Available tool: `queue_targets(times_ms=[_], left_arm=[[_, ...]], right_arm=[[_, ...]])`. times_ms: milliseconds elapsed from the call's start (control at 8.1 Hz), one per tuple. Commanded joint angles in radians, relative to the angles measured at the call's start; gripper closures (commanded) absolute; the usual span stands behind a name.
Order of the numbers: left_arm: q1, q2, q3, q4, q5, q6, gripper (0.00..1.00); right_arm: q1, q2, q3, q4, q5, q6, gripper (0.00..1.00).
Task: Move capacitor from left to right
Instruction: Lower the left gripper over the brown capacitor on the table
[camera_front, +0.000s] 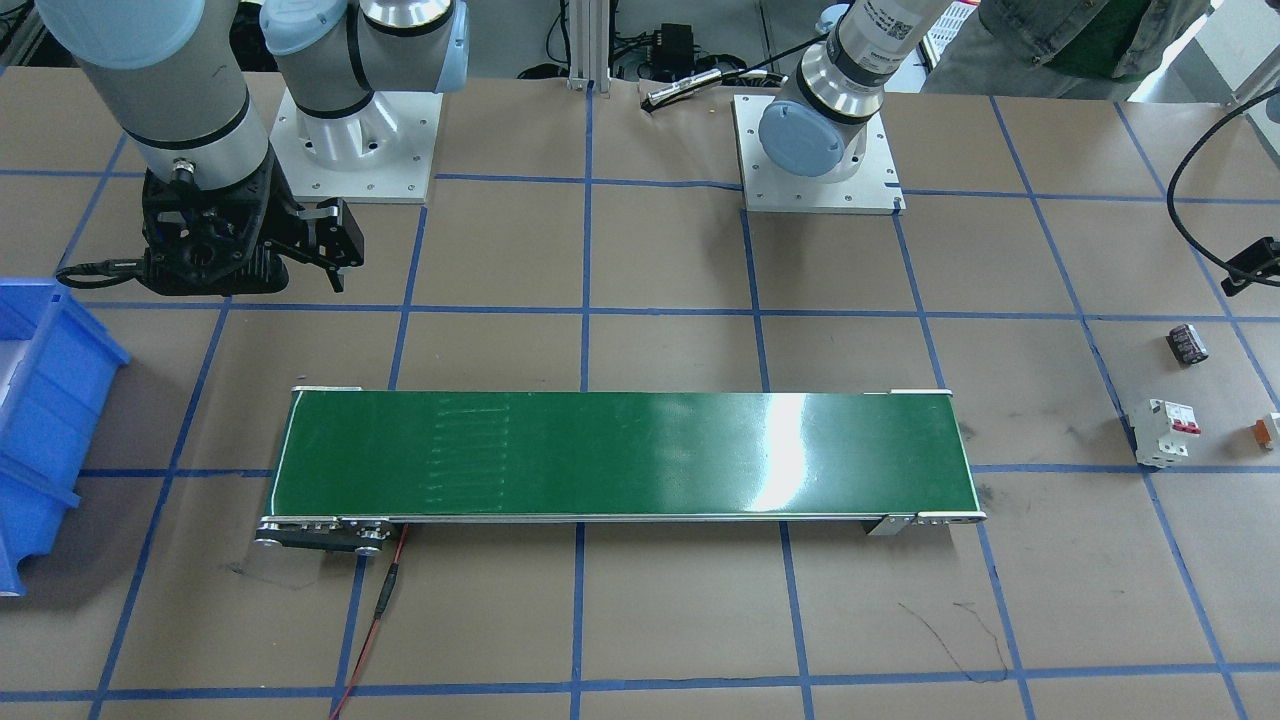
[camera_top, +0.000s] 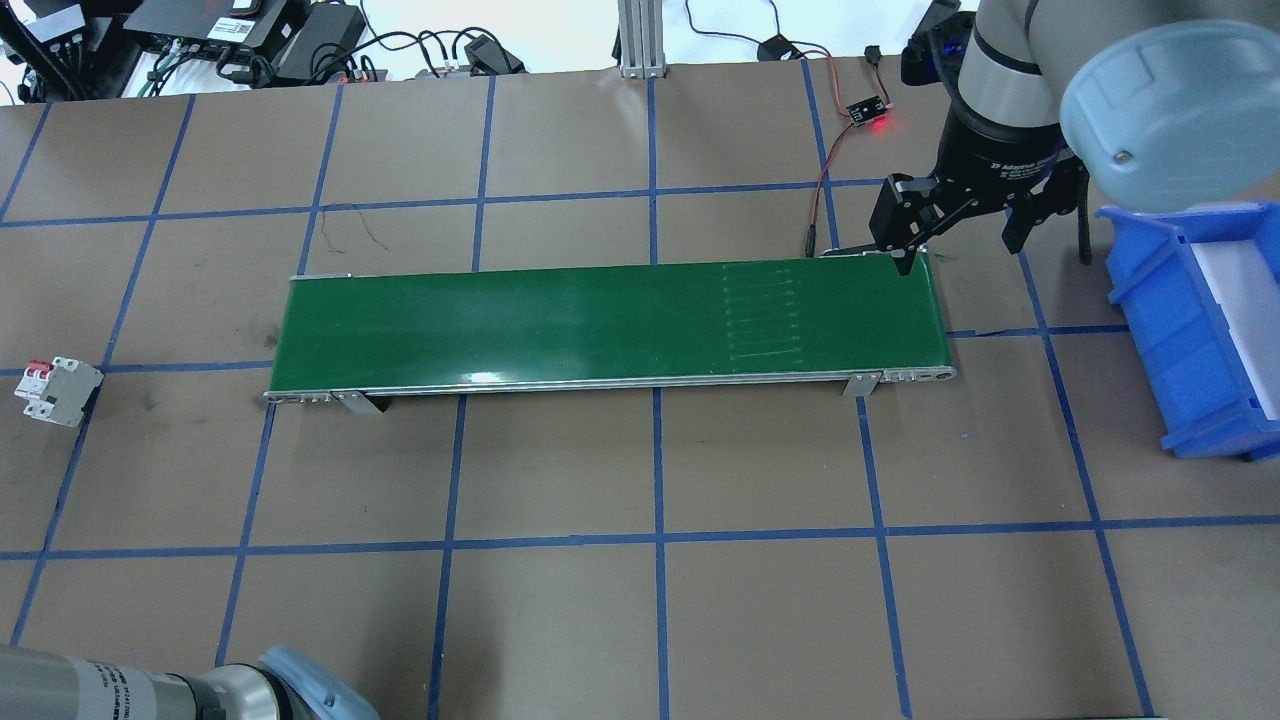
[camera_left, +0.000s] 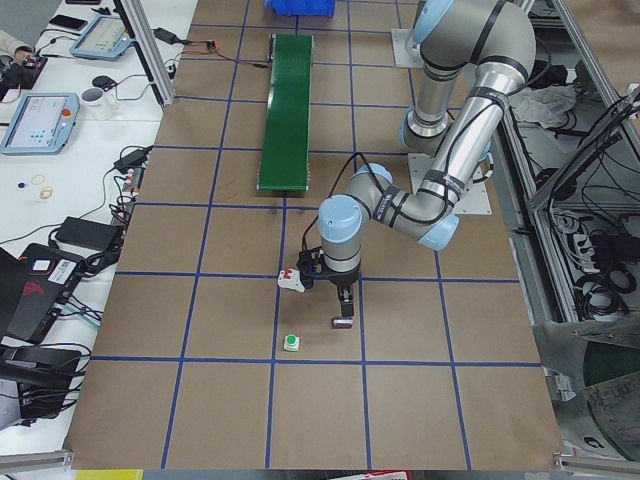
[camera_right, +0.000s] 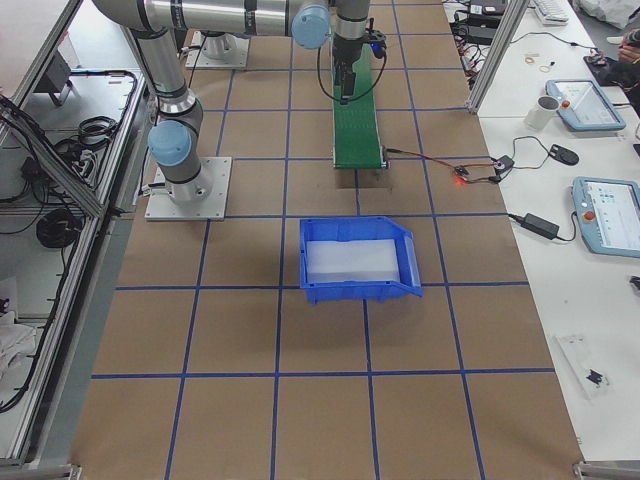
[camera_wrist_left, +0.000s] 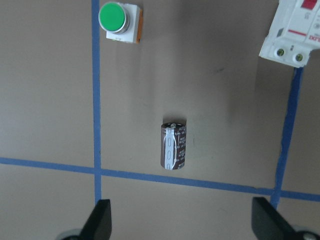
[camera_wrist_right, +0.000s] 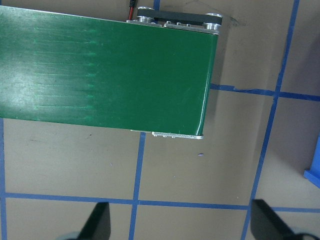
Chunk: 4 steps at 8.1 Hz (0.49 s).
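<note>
The capacitor (camera_wrist_left: 173, 145), a small black cylinder with a grey stripe, lies on its side on the brown table next to a blue tape line. It also shows in the front-facing view (camera_front: 1188, 343) and in the exterior left view (camera_left: 343, 322). My left gripper (camera_wrist_left: 182, 227) hangs open and empty straight above it, one finger on each side, not touching. My right gripper (camera_top: 960, 255) is open and empty above the far corner of the green conveyor belt (camera_top: 600, 320) at its right end; its wrist view shows that belt end (camera_wrist_right: 100, 75).
A white breaker with red switches (camera_wrist_left: 295, 32) and a green-topped button part (camera_wrist_left: 119, 20) lie close to the capacitor. A blue bin (camera_top: 1200, 330) stands on the table beyond the belt's right end. A red wire (camera_front: 385, 610) runs from the belt.
</note>
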Motion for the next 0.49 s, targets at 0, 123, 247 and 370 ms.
queue_targets(times_ms=[0,123,247,370], left_arm=[[0.005,-0.035,-0.014,0.027,-0.057,0.035,0.06],[0.016,-0.052,-0.028,0.03,-0.093,0.088,0.11],[0.043,-0.055,-0.038,0.027,-0.091,0.096,0.08],[0.063,-0.058,-0.058,0.028,-0.091,0.122,0.05]], right_arm=[[0.0,0.0,0.0,0.0,0.002,0.0,0.0],[0.0,0.0,0.0,-0.001,0.002,0.0,0.0],[0.0,0.0,0.0,-0.001,0.0,0.0,0.0],[0.0,0.0,0.0,-0.001,0.0,0.0,0.0]])
